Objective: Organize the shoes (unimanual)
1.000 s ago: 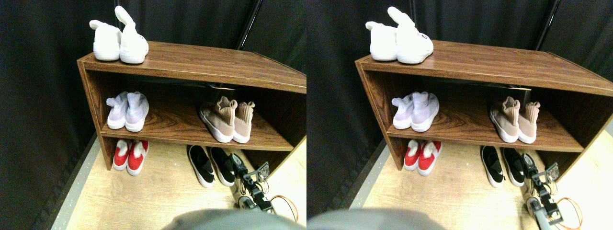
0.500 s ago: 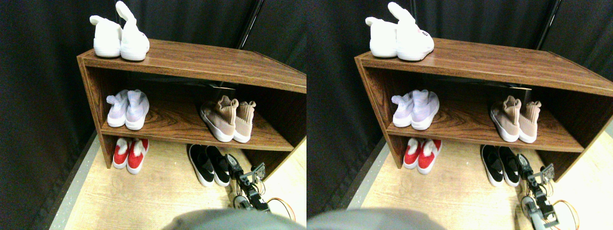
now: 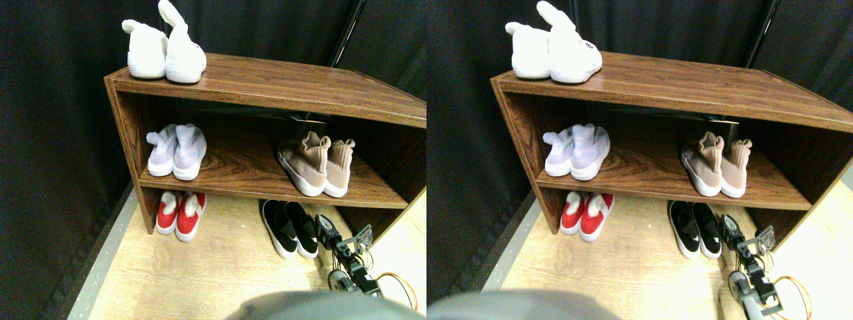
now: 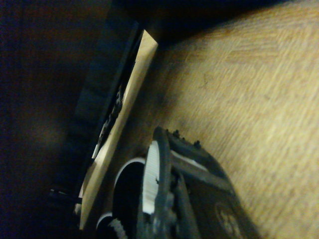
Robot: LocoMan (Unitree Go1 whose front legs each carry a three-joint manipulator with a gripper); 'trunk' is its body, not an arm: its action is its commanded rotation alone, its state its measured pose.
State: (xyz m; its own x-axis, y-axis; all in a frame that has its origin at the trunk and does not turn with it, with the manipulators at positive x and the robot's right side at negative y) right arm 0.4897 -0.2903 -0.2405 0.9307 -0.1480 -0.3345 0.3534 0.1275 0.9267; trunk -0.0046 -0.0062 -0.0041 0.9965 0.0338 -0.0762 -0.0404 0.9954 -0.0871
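Observation:
Two black slip-ons (image 3: 290,228) with white soles lie side by side, touching, on the floor under the shelf's right part. My right gripper (image 3: 325,229) sits low at the right flank of the right slip-on; whether it touches is unclear. In the wrist view a dark shoe edged in white (image 4: 130,164) lies just beyond the jaw frame, over the wood floor (image 4: 249,89). The tan knit sneakers (image 3: 317,164) stand as a pair on the middle shelf, right side, the left one angled slightly.
The brown wooden shelf (image 3: 266,83) carries white bunny-ear slippers (image 3: 164,52) on top and lavender sneakers (image 3: 176,151) on the middle board. Red slippers (image 3: 178,213) sit beneath at left. The shelf's right side panel (image 3: 390,223) is close beside my arm. An orange cable (image 3: 400,287) trails behind.
The right black slip-on has slid left until it sits against its mate, and my gripper followed it leftward. The view also shifted slightly.

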